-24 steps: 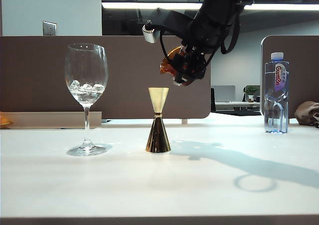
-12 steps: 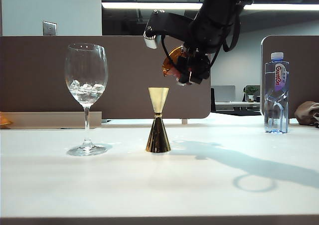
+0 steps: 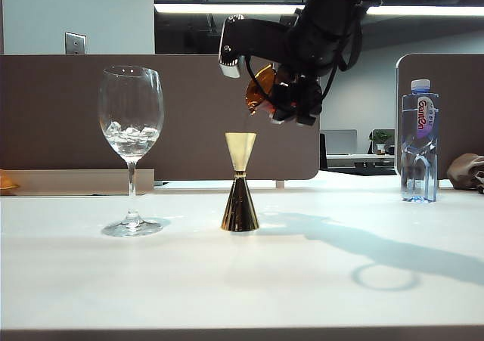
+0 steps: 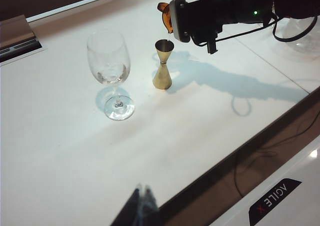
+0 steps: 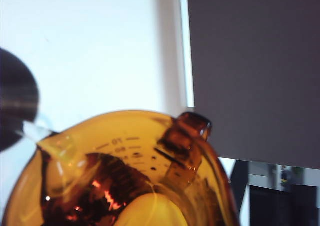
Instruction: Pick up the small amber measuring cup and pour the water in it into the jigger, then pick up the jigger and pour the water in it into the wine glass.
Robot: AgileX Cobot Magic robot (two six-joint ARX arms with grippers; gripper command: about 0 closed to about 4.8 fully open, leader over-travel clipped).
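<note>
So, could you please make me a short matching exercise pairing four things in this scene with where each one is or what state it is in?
Things:
1. small amber measuring cup
2. jigger
3. wine glass
4. water bottle

Descriptions:
A. stands far right on the table, capped
B. tilted in the right end effector, above the table
C. upright mid-table, just under the pour lip
D. stands at the left, something clear in its bowl

Pairs: 1-B, 2-C, 3-D, 4-A
</note>
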